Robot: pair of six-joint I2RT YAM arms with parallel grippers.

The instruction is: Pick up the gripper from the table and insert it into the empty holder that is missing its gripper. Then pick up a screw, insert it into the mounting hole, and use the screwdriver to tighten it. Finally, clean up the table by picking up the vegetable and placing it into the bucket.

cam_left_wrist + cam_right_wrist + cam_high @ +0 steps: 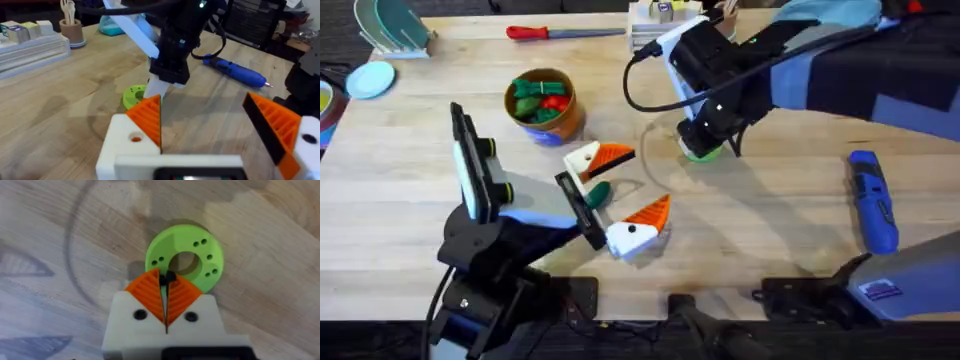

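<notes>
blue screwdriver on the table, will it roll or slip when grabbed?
The screwdriver is a thick cylinder lying on its side, so a nudge across its length would probably roll it. Its body looks smooth, so it may slip in a pinch. It looks stiff, and likely heavy for its size.

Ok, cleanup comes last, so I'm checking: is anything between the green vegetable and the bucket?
Yes. One white, orange-tipped finger of the open left hand lies on the straight line from the vegetable to the bucket. Lifting the vegetable over it should probably clear it.
</notes>
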